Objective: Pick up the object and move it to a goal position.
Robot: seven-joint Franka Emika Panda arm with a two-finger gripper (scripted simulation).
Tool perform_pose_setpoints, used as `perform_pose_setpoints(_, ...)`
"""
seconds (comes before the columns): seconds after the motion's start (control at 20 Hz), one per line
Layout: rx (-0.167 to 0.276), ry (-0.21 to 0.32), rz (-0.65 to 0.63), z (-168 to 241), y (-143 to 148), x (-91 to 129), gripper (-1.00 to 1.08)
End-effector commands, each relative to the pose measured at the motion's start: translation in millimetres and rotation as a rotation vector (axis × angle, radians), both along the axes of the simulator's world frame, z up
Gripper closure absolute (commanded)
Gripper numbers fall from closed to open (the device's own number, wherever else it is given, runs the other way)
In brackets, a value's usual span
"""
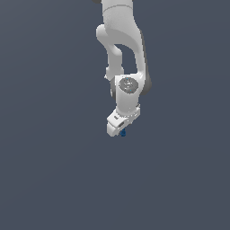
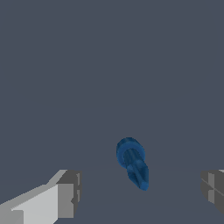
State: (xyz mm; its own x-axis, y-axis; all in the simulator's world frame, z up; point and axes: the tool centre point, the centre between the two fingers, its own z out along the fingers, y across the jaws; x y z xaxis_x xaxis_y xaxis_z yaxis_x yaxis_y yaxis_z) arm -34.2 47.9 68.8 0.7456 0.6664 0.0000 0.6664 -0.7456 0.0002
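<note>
The object is a tiny dark blue lumpy piece lying on the grey floor. In the wrist view it sits between my two grey fingertips, with clear gaps on both sides. My gripper is open and touches nothing. In the exterior view the white gripper hangs low over the floor, tilted, and the object peeks out as a small blue dot right at its lower edge. The fingertips themselves are hard to make out in that view.
The white and grey arm comes down from the upper middle of the exterior view. A plain dark grey floor surrounds the gripper on all sides.
</note>
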Motion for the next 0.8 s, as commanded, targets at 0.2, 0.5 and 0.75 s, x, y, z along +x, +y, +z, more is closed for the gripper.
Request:
perform_pose_setpoints(0.2,0.000,0.000,0.003,-24.1,0.1,-0.3,-0.92)
perform_pose_setpoints(0.5,0.000,0.000,0.003,-26.4,0.1,0.2,1.08)
perform_pose_setpoints(0.75,0.000,0.000,0.003,-26.4,0.1,0.2,1.08)
